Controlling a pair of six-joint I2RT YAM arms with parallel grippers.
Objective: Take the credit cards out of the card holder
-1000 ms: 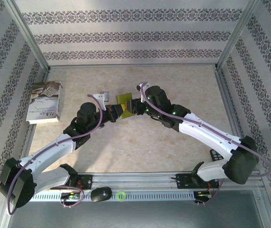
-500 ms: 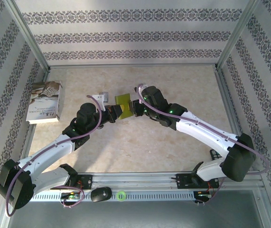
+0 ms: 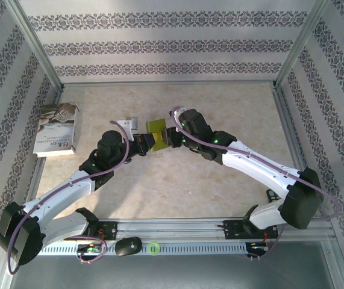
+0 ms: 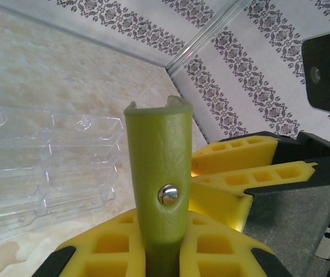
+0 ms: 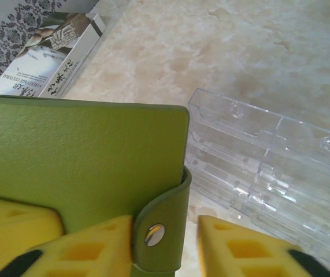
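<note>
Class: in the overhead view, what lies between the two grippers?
The yellow-green card holder, clamped in the left gripper, facing the right gripper; the top view shows it.

Bright even light, soft shadows, close fg blurred

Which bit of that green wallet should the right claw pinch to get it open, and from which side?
Probably the free end of the strap, by the snap. It wraps over the edge of the card holder and lies flat on its face, so the right gripper should come at that face, a finger either side of the strap. The left gripper clamps the holder, steadying it.
</note>
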